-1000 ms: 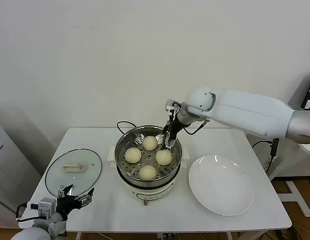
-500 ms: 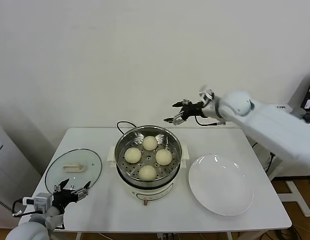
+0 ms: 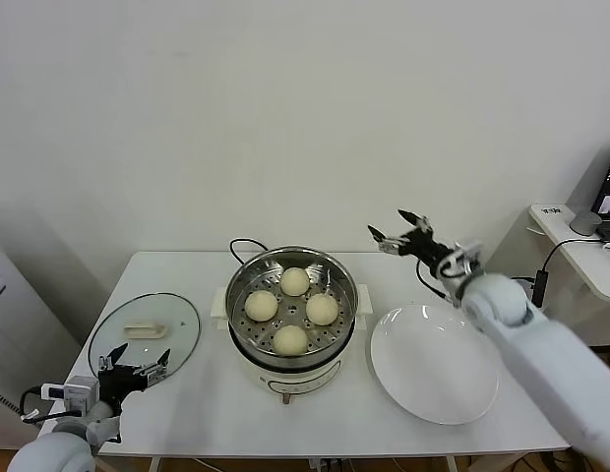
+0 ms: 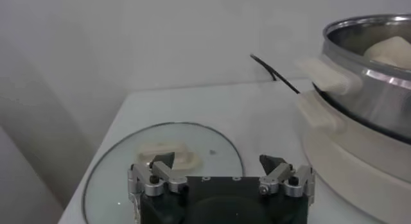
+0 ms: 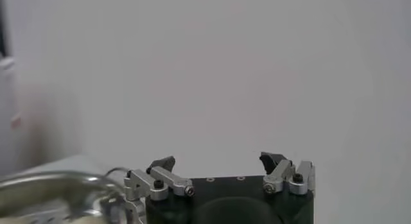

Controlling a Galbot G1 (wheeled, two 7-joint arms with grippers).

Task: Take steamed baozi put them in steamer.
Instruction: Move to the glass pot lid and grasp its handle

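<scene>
Head view: the steamer (image 3: 291,366) hides part of its black cord (image 3: 244,243) behind its rim at 11 o'clock, and the right arm (image 3: 551,369) runs out of the picture at 4 o'clock. Left wrist view: the steamer's far side and all but one steamed baozi (image 4: 389,51) are cut off by the edge. Right wrist view: only a blurred sliver of the steamer's rim shows at 8 o'clock.

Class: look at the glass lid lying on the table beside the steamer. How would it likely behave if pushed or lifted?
The lid lies flat, so it would probably slide rather than roll. Being glass, it is likely fragile and fairly heavy. Its smooth surface looks slippery; the cream handle seems the safest grip.
</scene>
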